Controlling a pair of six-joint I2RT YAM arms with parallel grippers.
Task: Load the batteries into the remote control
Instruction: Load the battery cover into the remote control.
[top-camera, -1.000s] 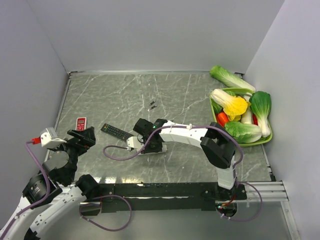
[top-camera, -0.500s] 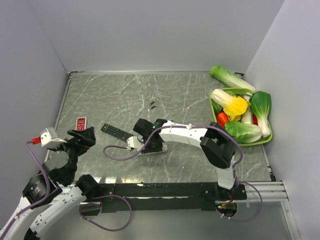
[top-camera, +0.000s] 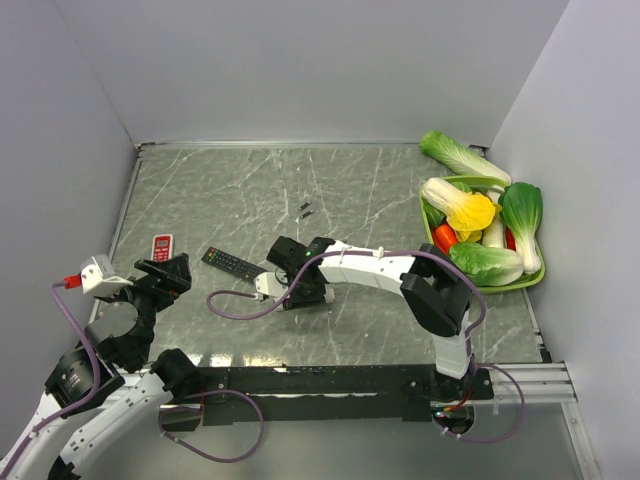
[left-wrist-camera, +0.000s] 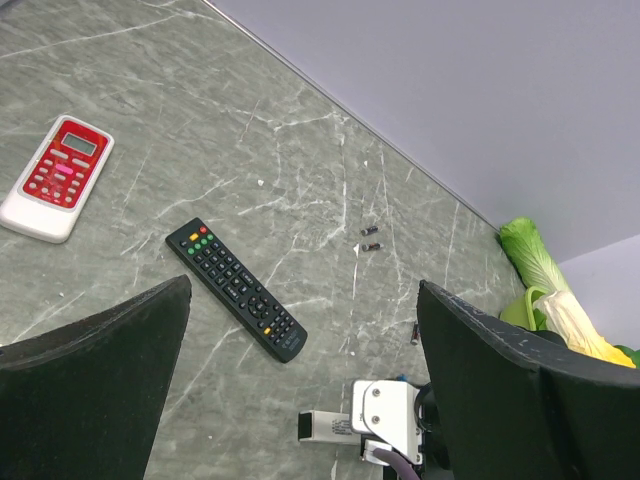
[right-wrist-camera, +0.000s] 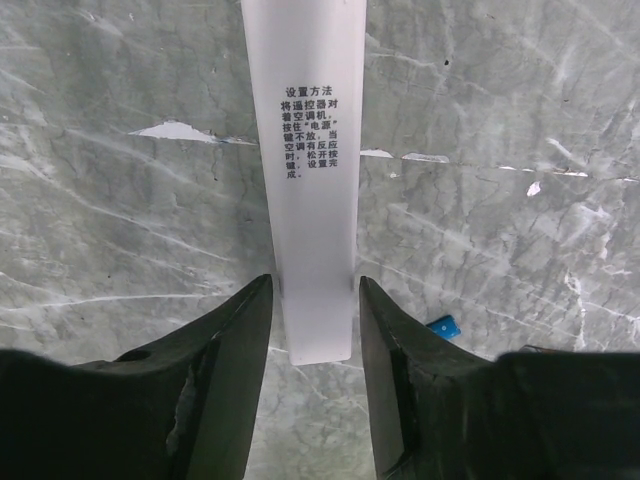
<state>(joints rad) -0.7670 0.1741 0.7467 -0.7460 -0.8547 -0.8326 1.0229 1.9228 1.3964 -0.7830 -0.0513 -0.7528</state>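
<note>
- Far table (top-camera: 230, 190) behind the batteries (top-camera: 306, 209) gives open passage up to the back wall;
- right arm (top-camera: 365, 268) lies across the centre, blocking the near strip;
- black remote (top-camera: 233, 264) and red remote (top-camera: 162, 246) lie apart, a lane between them;
- vegetable basket (top-camera: 470, 182) crowds the right edge.

Just left of the right pincer (right-wrist-camera: 313, 283), slightly beyond: black TV remote (top-camera: 233, 264), keypad up. Farther left: red-and-white remote (top-camera: 162, 246). Well off right: green basket (top-camera: 478, 182) heaped with toy vegetables, bok choy (top-camera: 455, 152) beyond it. Underneath: grey marbled tabletop (top-camera: 380, 200).
</note>
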